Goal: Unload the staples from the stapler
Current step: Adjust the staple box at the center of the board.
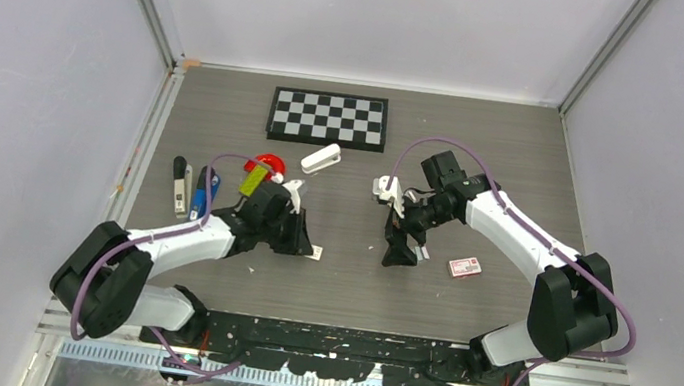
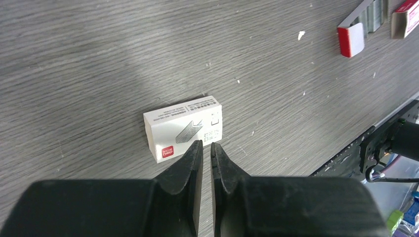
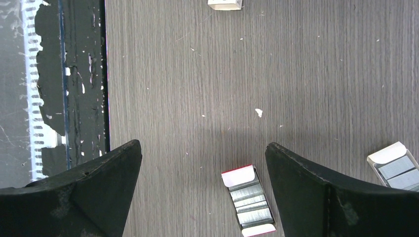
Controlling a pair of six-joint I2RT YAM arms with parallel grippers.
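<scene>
- The small bright blue plastic stapler point(image 1: 202, 196) lies with its long axis running near-to-far.
- The left gripper point(image 2: 206, 144) is near the stapler's right, nearly closed and empty.
- The right gripper point(image 3: 202, 145) is well beyond it, spread wide and empty.

One high fixed view, two close wrist views.
From above and behind the arm bases point(image 1: 150, 307) you look down over the whole bench point(image 1: 345, 284); each wrist camera faces its surface from close by, and the white box point(image 2: 183, 128) shows in all three views.
</scene>
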